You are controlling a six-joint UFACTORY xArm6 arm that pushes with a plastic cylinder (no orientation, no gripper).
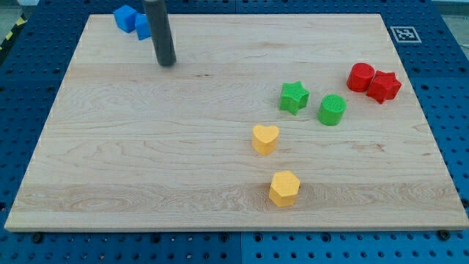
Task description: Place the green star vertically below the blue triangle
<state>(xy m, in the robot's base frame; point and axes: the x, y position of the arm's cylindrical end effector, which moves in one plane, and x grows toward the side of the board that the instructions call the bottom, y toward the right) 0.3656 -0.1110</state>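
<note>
Two blue blocks [132,20] (shapes unclear), rod-hidden, my tip [166,63] beside.

This looks like a lab or test room for a robot, not a home. A flat wooden board [146,161] lies on a blue metal table [29,81] full of small round holes in neat rows, the kind used for bolting things down. Far off to the view's right of my tip [167,63], at the board's top corner, is a small black and white square marker [404,34]. Far to the view's left of my tip, at the top edge, runs a strip of yellow and black warning tape [10,35]. Little plastic toy blocks sit on the board like test pieces.
</note>
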